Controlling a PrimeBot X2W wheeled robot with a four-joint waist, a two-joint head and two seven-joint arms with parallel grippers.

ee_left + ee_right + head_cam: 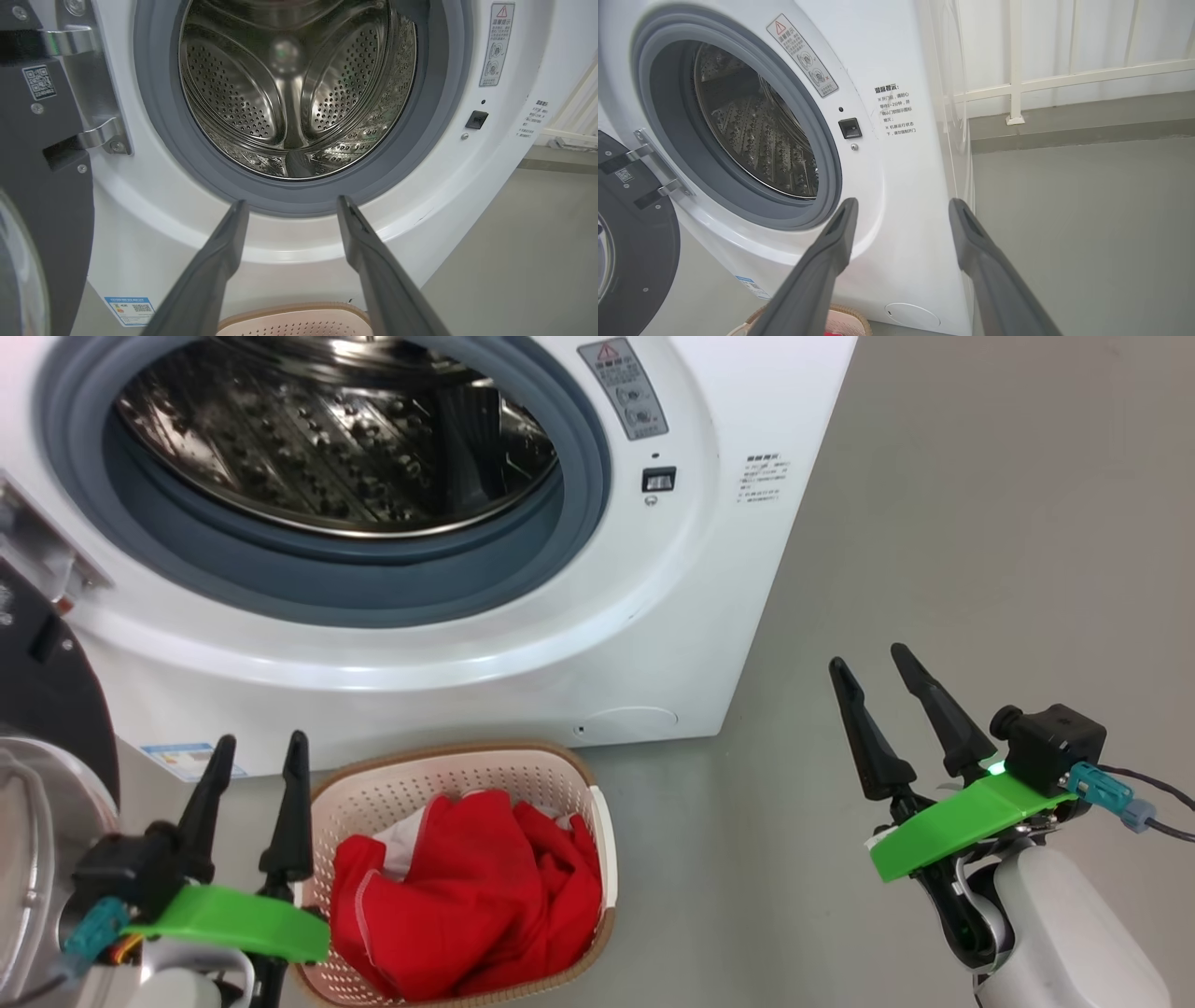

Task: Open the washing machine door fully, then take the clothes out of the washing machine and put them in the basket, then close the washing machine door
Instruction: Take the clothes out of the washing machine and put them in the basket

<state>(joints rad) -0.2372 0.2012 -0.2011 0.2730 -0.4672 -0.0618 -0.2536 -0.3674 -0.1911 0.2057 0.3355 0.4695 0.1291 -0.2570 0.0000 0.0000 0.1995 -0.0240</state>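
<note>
Closest to my head camera are my two grippers. The left gripper [262, 739] hangs just beside the basket [448, 752], at its left edge. The right gripper [868, 656] hovers well apart, over bare grey floor [980, 523]. Both have their long, dark, tapering fingers spread wide with nothing between them.

I judge the job mostly done. The washing machine door [42, 681] is swung out on my left on its steel hinge [93, 135]. The clothes [467, 887] lie in the basket, on the floor in front of the washing machine [728, 476]. As far as my left wrist view reaches, the drum [289, 93] looks empty. Only closing the door appears to be left, and neither gripper touches it.

The clothes are soft, bright red fabric, rumpled in loose folds, with pale stitching along the seams and a bit of white cloth tucked behind. The basket is cream plastic pierced with small holes, with rounded corners and a brown rim. The drum is polished steel, dotted with perforations and ribbed with smooth raised paddles. It is ringed by a matte grey rubber seal [373, 588]. The machine's body is glossy white and boxy, with a shallow round dish pressed in around the opening. The door is flat black around a clear bulging glass bowl [28, 859].
</note>
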